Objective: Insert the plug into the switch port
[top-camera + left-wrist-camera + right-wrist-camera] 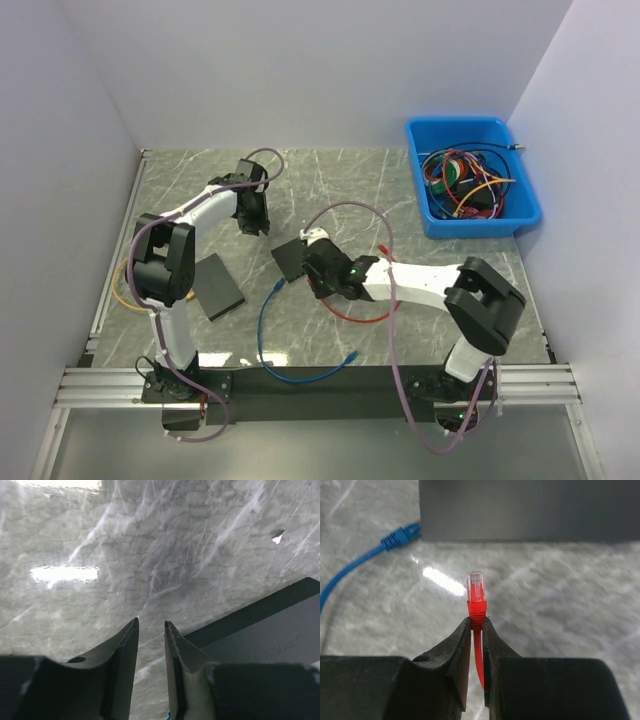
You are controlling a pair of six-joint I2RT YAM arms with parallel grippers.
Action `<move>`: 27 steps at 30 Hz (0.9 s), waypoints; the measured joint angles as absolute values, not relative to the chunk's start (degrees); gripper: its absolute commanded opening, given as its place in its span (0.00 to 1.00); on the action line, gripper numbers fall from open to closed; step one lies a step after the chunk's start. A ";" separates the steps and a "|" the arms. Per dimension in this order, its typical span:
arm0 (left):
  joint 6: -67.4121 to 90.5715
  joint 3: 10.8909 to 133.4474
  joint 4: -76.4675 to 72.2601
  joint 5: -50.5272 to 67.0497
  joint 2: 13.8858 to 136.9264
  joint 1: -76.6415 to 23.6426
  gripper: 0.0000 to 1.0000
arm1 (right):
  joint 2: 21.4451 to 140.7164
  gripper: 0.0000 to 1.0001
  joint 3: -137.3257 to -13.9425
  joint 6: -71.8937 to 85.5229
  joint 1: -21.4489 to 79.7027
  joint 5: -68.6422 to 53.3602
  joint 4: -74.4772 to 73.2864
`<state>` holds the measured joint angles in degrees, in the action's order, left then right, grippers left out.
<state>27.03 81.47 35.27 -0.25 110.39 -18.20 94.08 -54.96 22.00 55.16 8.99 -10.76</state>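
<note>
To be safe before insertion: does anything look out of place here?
Nothing looks damaged. A loose blue cable lies on the table, its blue plug at the switch's corner, close to where the right gripper aims the red cable's plug.

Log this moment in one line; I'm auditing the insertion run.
phase: pre-insertion | right gripper: shut on red plug, aimed at switch, not inserted | left gripper: slightly open, empty

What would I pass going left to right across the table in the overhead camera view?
Yellow cable loop → flat black rectangular slab → small black switch box → blue plastic bin of cables.
</note>
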 measured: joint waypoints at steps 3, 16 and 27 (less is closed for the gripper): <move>27.18 81.80 35.44 0.62 111.33 -18.26 0.33 | 97.47 0.00 -57.84 22.02 55.53 9.06 -10.94; 27.24 83.11 36.49 3.49 112.33 -19.18 0.32 | 101.67 0.00 -60.12 22.48 55.83 10.70 -12.23; 27.14 84.64 36.53 3.79 114.21 -20.49 0.33 | 104.14 0.00 -62.35 22.68 56.01 11.79 -12.78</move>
